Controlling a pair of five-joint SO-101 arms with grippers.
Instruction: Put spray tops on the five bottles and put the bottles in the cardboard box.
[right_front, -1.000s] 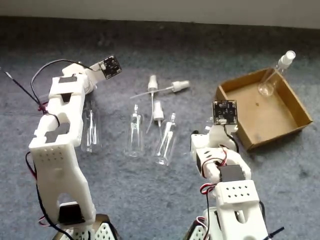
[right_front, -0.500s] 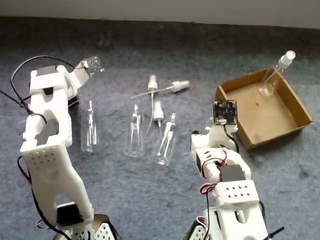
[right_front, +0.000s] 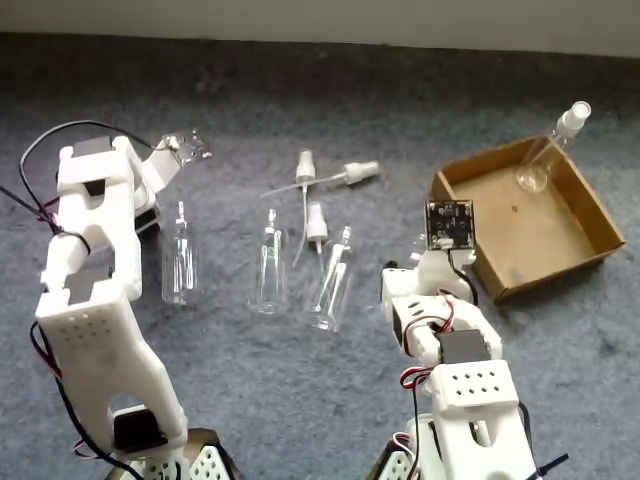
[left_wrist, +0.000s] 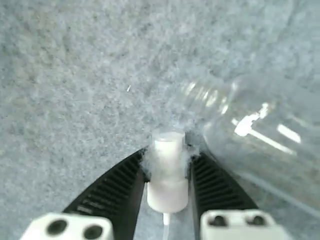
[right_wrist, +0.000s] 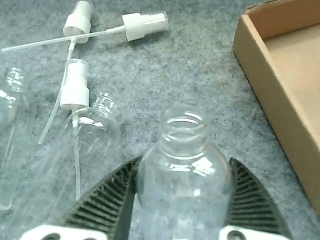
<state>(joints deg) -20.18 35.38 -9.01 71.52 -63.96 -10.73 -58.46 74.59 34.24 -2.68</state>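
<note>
Right gripper (right_wrist: 184, 172) is clamped on an uncapped bottle (right_wrist: 184, 142), open neck pointing away from the wrist. The pair sits just beside the cardboard box (right_front: 497, 277), off its near corner on the arm side. The box's near wall (right_wrist: 265, 80) stands between the held bottle and the box floor.

A capped bottle (right_front: 546, 158) is in the box, leaning against the far wall with its spray head poking over the rim.

Left gripper (left_wrist: 167, 161) is closed on a spray top (left_wrist: 168, 175), with its dip tube running back between the jaws. This gripper (right_front: 182, 152) is the one well away from the box. A leftmost bottle (right_front: 178, 258) lies on the carpet (right_front: 300, 400) near it. In the left wrist view its neck (left_wrist: 207, 97) comes close to the held top, and I cannot tell if they touch.

Between the leftmost bottle and the box are two middle bottles (right_front: 268, 265) (right_front: 330, 272), both lying down and uncapped. Three loose tops (right_front: 305, 163) (right_front: 360, 172) (right_front: 316, 220) lie just beyond them, their tubes crossing. The third top sits between the two necks. The nearer middle bottle (right_wrist: 92, 132) is just beside the held one, with a tube running along it.
</note>
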